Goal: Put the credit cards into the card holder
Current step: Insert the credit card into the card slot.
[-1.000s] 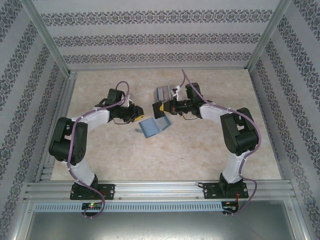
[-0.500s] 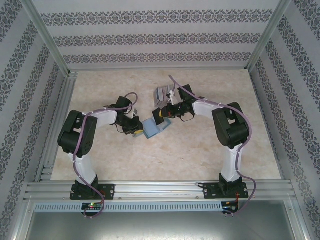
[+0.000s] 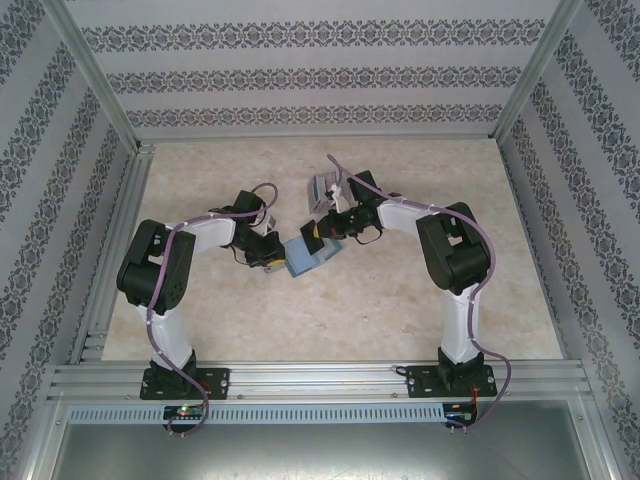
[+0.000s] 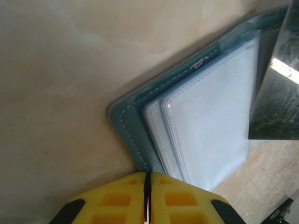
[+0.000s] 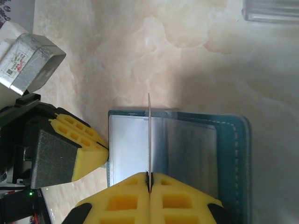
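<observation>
The teal card holder (image 3: pixel 306 256) lies open on the table, its clear pockets (image 4: pixel 210 121) facing up. My left gripper (image 4: pixel 147 173) is shut on the near corner of its teal cover (image 4: pixel 135 140); from above it sits at the holder's left edge (image 3: pixel 272 257). My right gripper (image 5: pixel 149 175) is shut on one credit card (image 5: pixel 149 135), seen edge-on standing over the holder (image 5: pixel 231 154). In the left wrist view that card (image 4: pixel 275 93) is a dark glossy plate above the pockets. The other credit cards (image 3: pixel 325 188) stand in a clear box behind the right gripper (image 3: pixel 316 232).
Both arms meet at the table's middle, and the left gripper's yellow finger (image 5: pixel 88 154) touches the holder just left of the held card. Metal frame rails (image 3: pixel 120 250) border the marble-patterned table, and patterned walls rise on three sides.
The left gripper came down to the holder's left edge and closed on its cover. The right gripper came down and toward the holder with the card.
</observation>
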{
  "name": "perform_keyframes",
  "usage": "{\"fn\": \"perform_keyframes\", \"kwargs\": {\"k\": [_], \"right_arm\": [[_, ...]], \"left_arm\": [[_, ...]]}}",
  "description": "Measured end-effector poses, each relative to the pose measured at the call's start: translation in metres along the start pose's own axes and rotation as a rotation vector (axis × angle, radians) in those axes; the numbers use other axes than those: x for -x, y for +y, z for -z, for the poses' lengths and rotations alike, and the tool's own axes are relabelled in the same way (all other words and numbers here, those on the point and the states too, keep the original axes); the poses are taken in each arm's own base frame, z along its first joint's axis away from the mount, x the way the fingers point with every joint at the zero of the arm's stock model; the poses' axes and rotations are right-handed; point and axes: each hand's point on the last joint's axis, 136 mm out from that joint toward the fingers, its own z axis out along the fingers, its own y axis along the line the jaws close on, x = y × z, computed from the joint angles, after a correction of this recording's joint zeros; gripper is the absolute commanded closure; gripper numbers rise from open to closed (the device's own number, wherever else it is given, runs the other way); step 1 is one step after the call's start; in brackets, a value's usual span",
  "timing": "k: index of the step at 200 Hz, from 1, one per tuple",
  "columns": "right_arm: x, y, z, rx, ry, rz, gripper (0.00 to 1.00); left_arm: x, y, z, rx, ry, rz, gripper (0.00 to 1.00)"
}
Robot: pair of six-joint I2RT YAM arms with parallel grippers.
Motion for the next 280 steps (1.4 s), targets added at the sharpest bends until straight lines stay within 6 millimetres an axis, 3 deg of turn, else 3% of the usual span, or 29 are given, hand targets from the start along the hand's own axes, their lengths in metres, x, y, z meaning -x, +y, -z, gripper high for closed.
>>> {"fn": "perform_keyframes", "kwargs": {"k": [88,132,181,280], "right_arm": [[-0.004,-0.001,-0.003,-0.003,0.015,-0.004,1.0],[-0.016,-0.004,-0.004,-0.013,0.049,-0.036,1.0],[-0.029,0.002,-0.007,-0.052,0.077,-0.043,1.0],[-0.032,0.014,-0.023,-0.114,0.114,-0.037,0.97]], "left_arm": [[0.002,0.0,0.0,0.014,0.006,0.002,0.89],[0.002,0.001,0.0,0.018,0.006,-0.003,0.89],[0.002,0.001,0.0,0.017,0.006,-0.003,0.9],[0.001,0.0,-0.001,0.018,0.009,-0.006,0.89]]}}
